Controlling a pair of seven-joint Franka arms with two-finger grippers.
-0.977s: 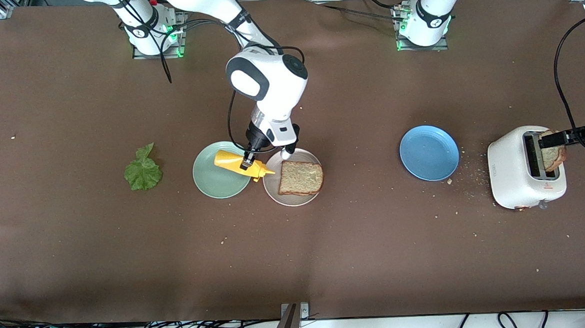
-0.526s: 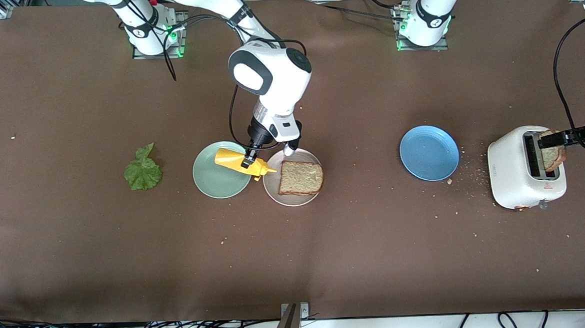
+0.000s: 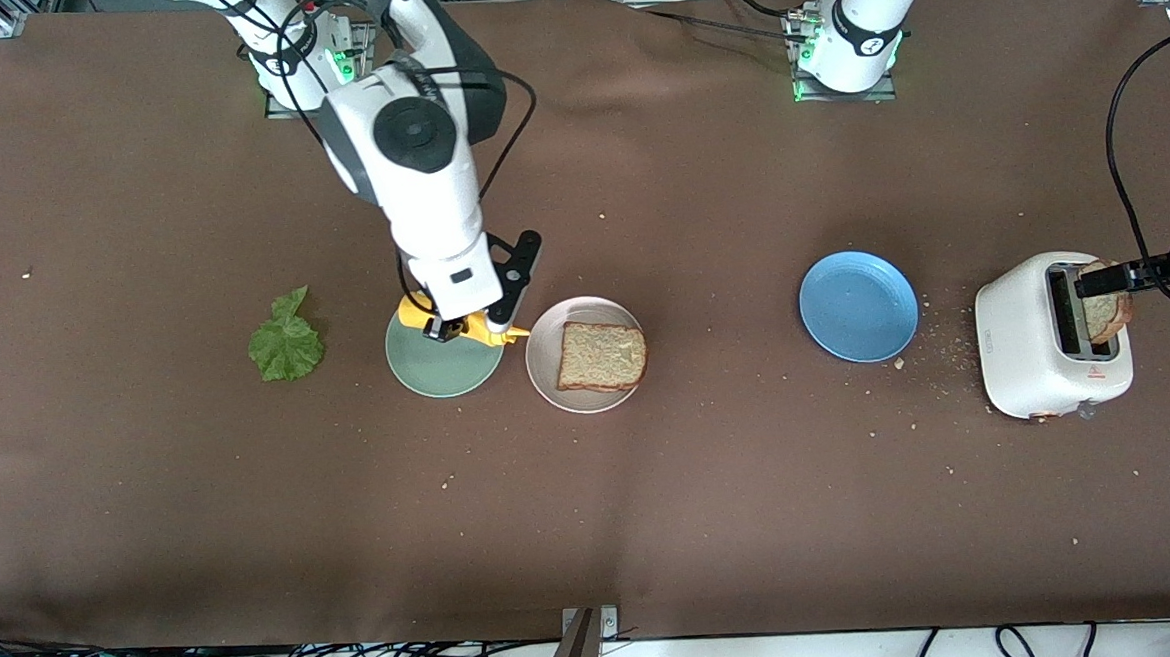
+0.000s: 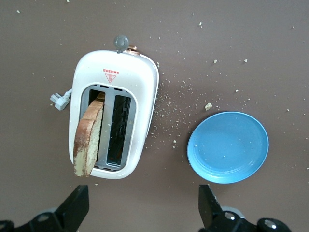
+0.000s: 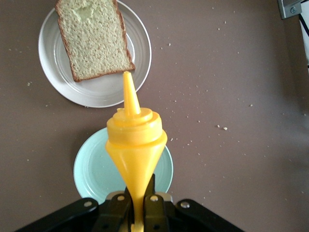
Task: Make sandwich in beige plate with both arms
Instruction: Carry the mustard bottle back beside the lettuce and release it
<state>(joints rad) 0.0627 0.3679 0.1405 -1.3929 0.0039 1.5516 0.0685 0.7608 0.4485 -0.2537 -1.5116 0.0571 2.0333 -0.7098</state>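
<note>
Brown cloth covers the surface point(image 3: 653, 485), and crumbs are scattered over it, thickest near the toaster. Toward the right arm's end a ruffled green lettuce leaf point(image 3: 286, 337) is laid flat on the cloth. Beside it a mint-green plate point(image 3: 437, 371) is set, and over this plate the right pincer point(image 3: 455, 327) is held, pressed onto a yellow squeeze bottle point(image 3: 450, 334) at its body. The bottle is tipped on its side, and its nozzle is pointed toward the beige plate point(image 3: 545, 376), which is set just beside the mint-green one. In the right wrist view the nozzle tip is seen against the beige plate's rim point(image 5: 96, 96). One slice of brown bread point(image 3: 601, 356) is laid on the beige plate, with one edge over the rim toward the left arm's end.

Well apart from these, toward the left arm's end, a blue plate point(image 3: 858, 306) is set, bare. Near it a white toaster point(image 3: 1033, 365) is stood. A second bread slice point(image 3: 1107, 309) is stood in the toaster, below the open left pincer point(image 3: 1103, 279), with its lower part in the slot point(image 4: 89, 140).
</note>
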